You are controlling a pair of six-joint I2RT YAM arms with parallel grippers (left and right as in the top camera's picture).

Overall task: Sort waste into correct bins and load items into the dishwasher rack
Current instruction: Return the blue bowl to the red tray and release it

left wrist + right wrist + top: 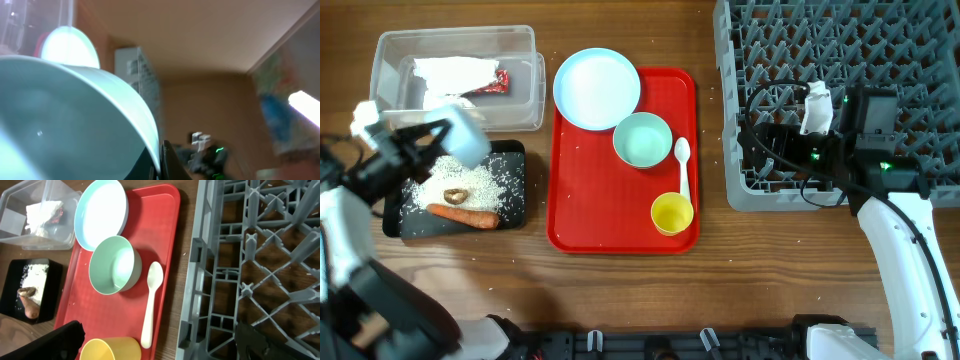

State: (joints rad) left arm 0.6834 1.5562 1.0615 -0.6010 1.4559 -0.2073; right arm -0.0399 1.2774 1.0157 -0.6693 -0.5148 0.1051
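L gripper (438, 142) is clamped on the rim of the light blue bowl (468, 134). It holds the bowl tilted above the black tray (516, 156), at the tray's far edge just beside the clear tub (386, 60). In the L wrist view the bowl's inside fills the left half and looks bare, w/ the rim running down btwn dark finger parts at the bottom.

The black tray holds white rice grains (480, 178), a small brown lump (454, 194) and an orange carrot piece (463, 213). A few grains lie loose on the table (620, 290) nearby. The tub holds the crumpled white napkin (450, 74) and the small red wrapper (493, 84), touching each other.

On the red tray (600, 195) are 4 items:
- light blue plate (597, 88), far L corner, overhanging the rim
- mint green bowl (642, 139), upright, just beside the plate
- white plastic spoon (683, 166), R of the bowl, bowl-end away from the robot
- yellow cup (672, 213), upright, near R corner

R gripper (750, 136) hovers over the near-L part of the grey dishwasher rack (890, 60). Its jaws are apart w/ nothing btwn them. No dishes can be seen in the rack.
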